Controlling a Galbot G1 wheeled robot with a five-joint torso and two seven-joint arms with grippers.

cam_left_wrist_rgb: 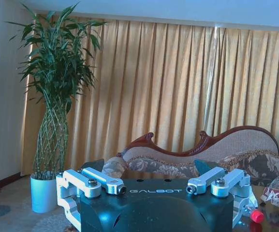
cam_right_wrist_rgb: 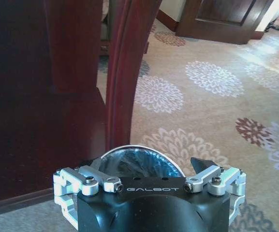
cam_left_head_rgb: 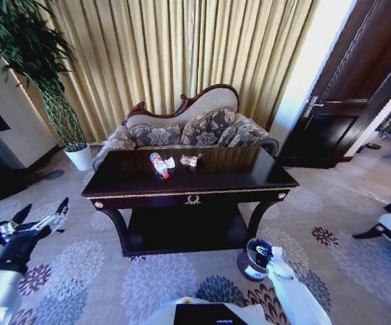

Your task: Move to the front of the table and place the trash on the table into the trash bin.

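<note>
the table sits dead centre in the head view, dark and glossy, its gold emblem on the front edge facing the camera. the trash is bunched toward the back middle of the tabletop: the bottle lies on its side with the red cap toward the front, crumpled tissues touch it on the right, and the small reddish wrapper lies just beside those, slightly apart.

lower right of the head view, the trash bin stands on the patterned carpet by the table's front right leg. the right gripper hangs just above the bin's shiny rim in the right wrist view, its dark fingers spread wide and holding nothing, the curved table leg right beyond it.

lower left of the head view, the left gripper hovers over the carpet well apart from the table, fingers splayed and empty. behind the table there is a patterned sofa, golden curtains, and a tall plant in a white pot at upper left.
</note>
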